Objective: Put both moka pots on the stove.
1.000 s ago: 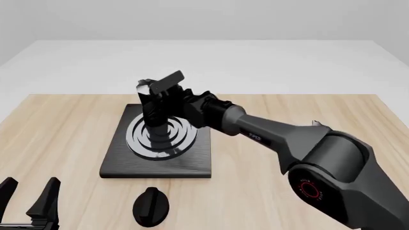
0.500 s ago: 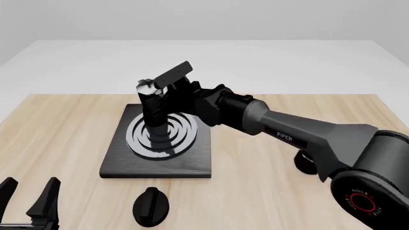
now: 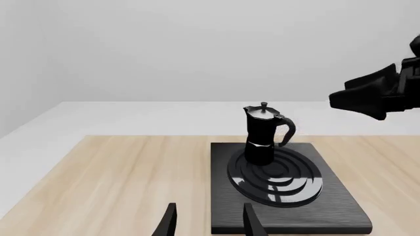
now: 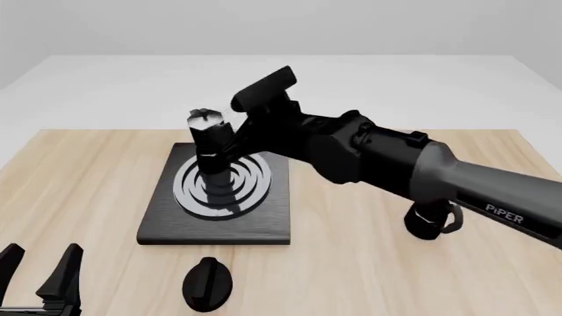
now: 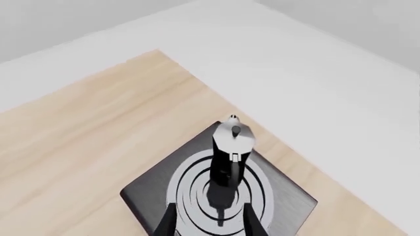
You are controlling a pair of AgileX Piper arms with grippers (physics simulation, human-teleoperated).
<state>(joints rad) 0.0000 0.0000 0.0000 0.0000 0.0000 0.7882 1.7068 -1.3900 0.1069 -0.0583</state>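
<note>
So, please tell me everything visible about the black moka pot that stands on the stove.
The small black faceted moka pot has a narrow waist, a shiny silver lid with a small knob, and a black side handle. It stands upright on the silver-white ring burner of the flat black rectangular stove, toward the burner's far edge. Nothing grips it: the right end effector hangs above and beside it, apart.

Front camera: fixed, high on my side of the desk (image 4: 369,263), facing forward and down; whole stove (image 4: 158,227) visible, mid-distance.

Left wrist camera: low, near the desk's front edge, looking almost level across it; left pincer (image 3: 206,225) tips at frame bottom.

Right wrist camera: raised, looking steeply down, closest.

All three views share the stove with the moka pot (image 4: 209,141) upright on its burner.
</note>
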